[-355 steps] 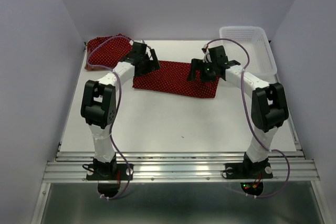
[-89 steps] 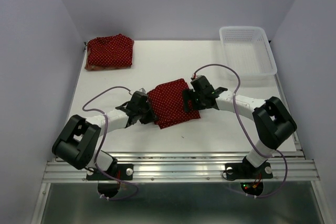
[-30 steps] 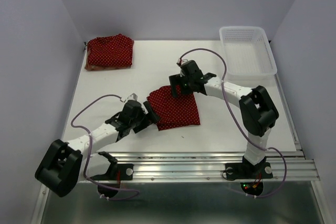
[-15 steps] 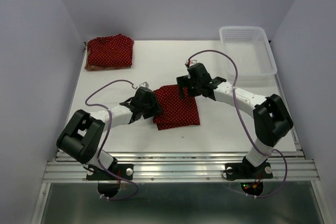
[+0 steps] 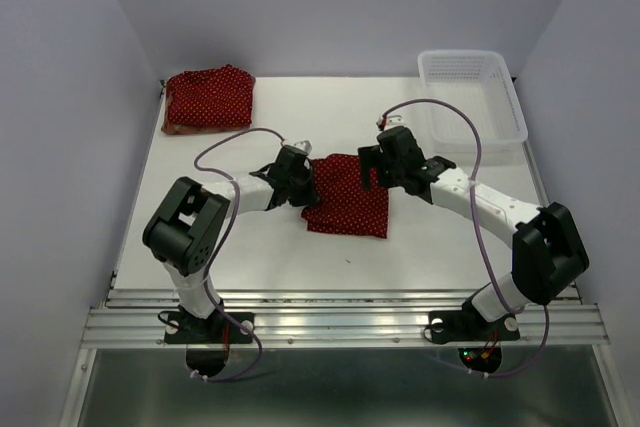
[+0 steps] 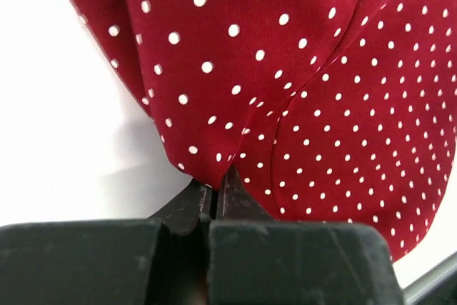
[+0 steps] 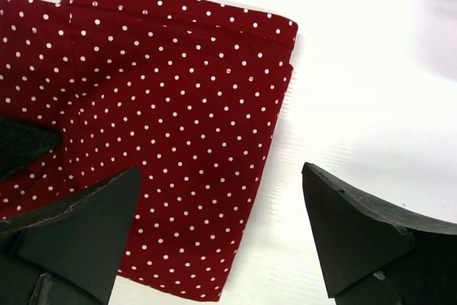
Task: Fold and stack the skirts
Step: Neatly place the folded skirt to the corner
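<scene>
The left gripper (image 6: 214,189) is clenched on a pinch of cloth at the left edge of the folded dotted skirt (image 5: 350,207) – its forearm runs low over the table (image 5: 250,257) from a raised elbow on the left. The right gripper (image 7: 221,198) hovers spread wide above the skirt's right side, arm stretched long. Another dotted skirt (image 5: 208,99) lies at the far left corner – well apart

The centre skirt (image 5: 348,205) is dark red with small white dots throughout. The far-left stack (image 5: 208,99) shows the same dotted dark red on top, with a paler strip at its near edge, possibly checked. The basket (image 5: 470,97) is white mesh and the worktop (image 5: 320,117) is white. The left hand (image 6: 214,192) and right hand (image 7: 221,173) are black.
</scene>
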`<move>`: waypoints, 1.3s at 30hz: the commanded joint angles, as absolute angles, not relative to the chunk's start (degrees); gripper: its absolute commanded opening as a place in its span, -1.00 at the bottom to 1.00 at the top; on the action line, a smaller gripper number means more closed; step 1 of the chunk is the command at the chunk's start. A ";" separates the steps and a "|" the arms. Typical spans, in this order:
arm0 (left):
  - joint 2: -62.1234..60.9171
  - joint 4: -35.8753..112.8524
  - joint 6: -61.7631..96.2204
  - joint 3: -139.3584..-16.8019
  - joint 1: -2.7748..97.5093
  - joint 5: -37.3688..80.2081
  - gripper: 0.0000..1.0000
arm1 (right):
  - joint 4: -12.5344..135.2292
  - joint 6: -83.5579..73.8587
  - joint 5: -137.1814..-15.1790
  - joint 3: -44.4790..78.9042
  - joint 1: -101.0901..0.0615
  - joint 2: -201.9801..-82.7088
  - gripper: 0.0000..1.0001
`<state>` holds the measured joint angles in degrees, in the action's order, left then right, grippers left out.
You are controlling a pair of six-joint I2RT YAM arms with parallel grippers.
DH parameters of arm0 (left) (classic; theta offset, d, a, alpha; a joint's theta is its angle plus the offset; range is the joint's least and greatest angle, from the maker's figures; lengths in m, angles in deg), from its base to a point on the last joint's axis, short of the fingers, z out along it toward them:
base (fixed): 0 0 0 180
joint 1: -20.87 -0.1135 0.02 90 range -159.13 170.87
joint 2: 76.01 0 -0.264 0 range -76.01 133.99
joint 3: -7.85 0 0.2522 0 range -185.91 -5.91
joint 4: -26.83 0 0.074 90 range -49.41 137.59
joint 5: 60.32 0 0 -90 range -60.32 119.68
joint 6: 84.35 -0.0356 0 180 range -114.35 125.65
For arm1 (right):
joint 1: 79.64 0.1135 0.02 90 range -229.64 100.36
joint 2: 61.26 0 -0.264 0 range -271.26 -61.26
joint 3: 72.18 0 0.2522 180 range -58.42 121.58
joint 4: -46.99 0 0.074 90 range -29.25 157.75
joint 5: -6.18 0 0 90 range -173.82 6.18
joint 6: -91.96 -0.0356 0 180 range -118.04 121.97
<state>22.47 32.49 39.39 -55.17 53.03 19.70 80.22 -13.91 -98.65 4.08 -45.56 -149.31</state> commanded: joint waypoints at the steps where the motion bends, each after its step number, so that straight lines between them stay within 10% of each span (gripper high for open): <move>1: 25.41 39.25 30.01 -62.67 53.21 22.20 -1.00 | 79.91 -12.98 -103.85 1.88 -46.50 -144.33 1.00; 18: 29.90 43.05 -12.08 -87.89 51.20 63.25 -1.00 | 79.12 -12.01 -115.54 -3.31 -48.70 -141.77 1.00; 39: 34.73 46.30 -23.00 -113.30 35.81 53.76 -1.00 | 75.25 -12.54 -122.58 -4.90 -50.29 -144.50 1.00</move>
